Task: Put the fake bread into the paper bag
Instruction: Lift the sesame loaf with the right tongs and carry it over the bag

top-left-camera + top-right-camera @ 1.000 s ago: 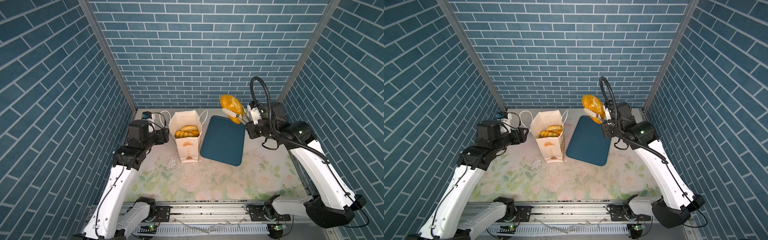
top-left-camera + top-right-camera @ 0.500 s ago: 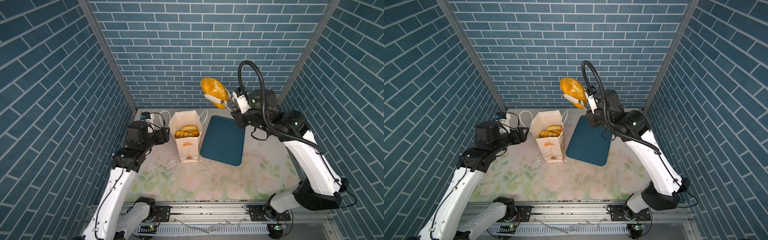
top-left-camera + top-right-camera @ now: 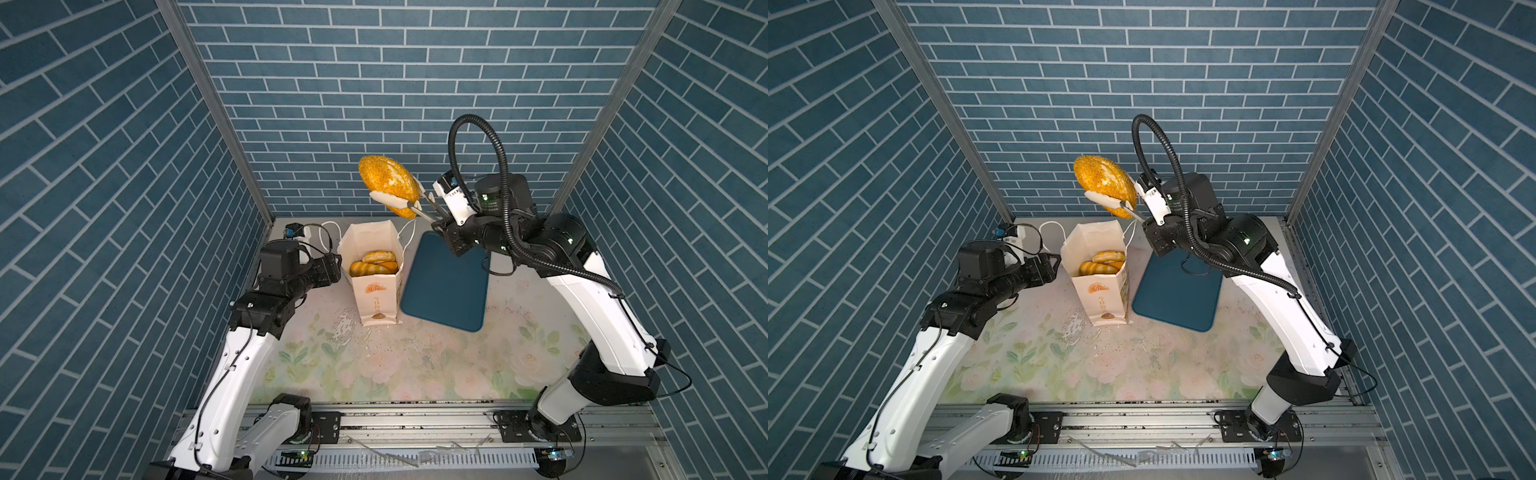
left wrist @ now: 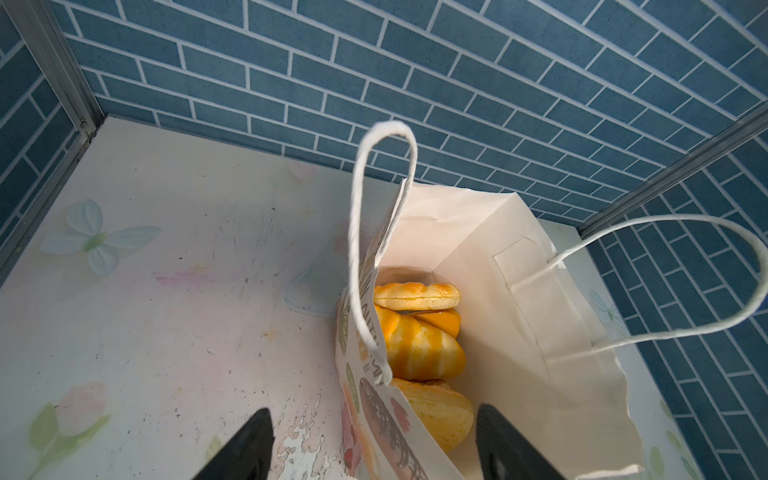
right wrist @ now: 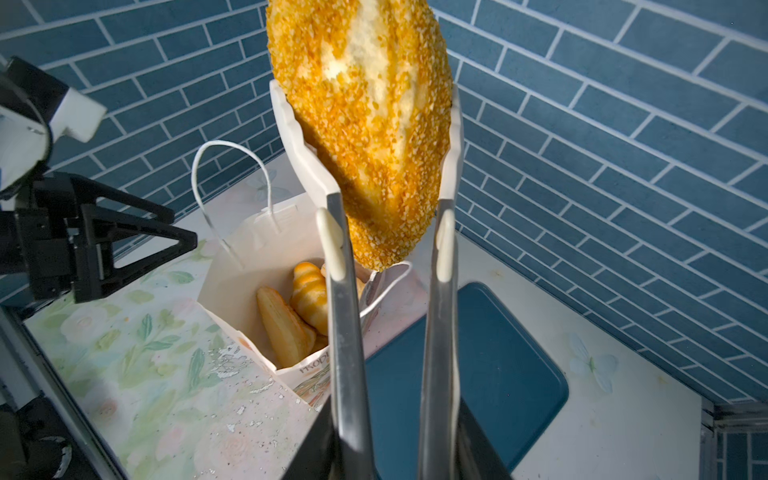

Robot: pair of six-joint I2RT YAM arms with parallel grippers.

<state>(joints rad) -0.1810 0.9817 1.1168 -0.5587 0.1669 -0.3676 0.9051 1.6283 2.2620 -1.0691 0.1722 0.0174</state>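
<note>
Swung leftward, right gripper (image 3: 441, 220) clamps tongs (image 5: 345, 332) pinching large loaf (image 3: 388, 183); left gripper (image 3: 334, 268) gapes empty; loaf could jam and topple paper bag (image 3: 376, 299) below

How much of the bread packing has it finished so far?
Nearly done. Several pastries already lie in the paper bag, and the blue tray is bare. The right gripper, through tongs, holds the large loaf aloft near the bag. Only lowering and releasing it is left.

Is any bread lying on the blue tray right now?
No, the blue tray shows only its bare surface; the large loaf is held up in the tongs.
</note>
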